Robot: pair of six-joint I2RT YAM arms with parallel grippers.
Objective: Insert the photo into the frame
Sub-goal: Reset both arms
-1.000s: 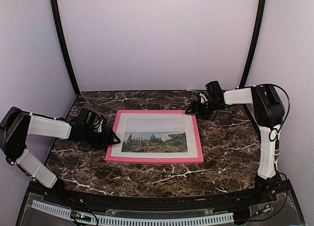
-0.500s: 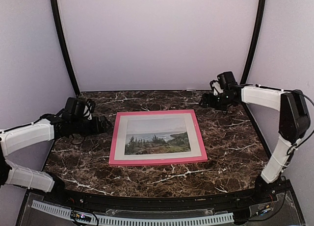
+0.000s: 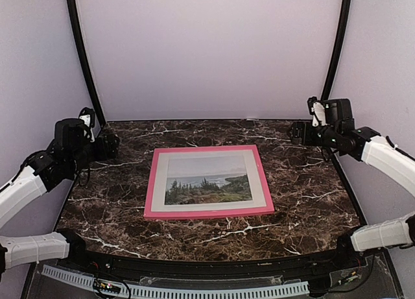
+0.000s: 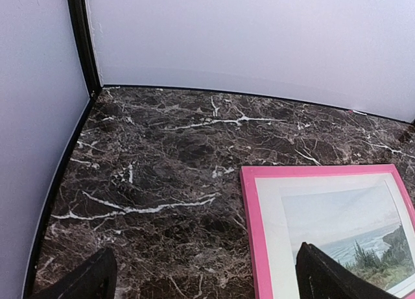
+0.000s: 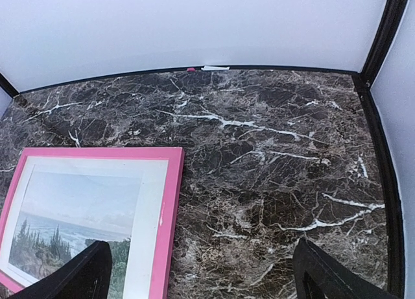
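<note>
We've got the photo [image 3: 207, 182] sitting behind the white mat [image 3: 257, 182] inside the frame [image 3: 207, 212], flat on the worktop [image 3: 305, 202] (looks done to us). The left fingers [image 4: 84, 283] and right fingers [image 5: 78, 273] are spread wide and empty, off to either side, presumably to keep clear.

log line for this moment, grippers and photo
left gripper: open, empty, left of frame | right gripper: open, empty, right of frame | photo: inside frame, flat on table

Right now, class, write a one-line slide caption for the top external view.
The photo in the pink frame on the marble table; left fingers and right fingers open at either side, holding nothing.
</note>
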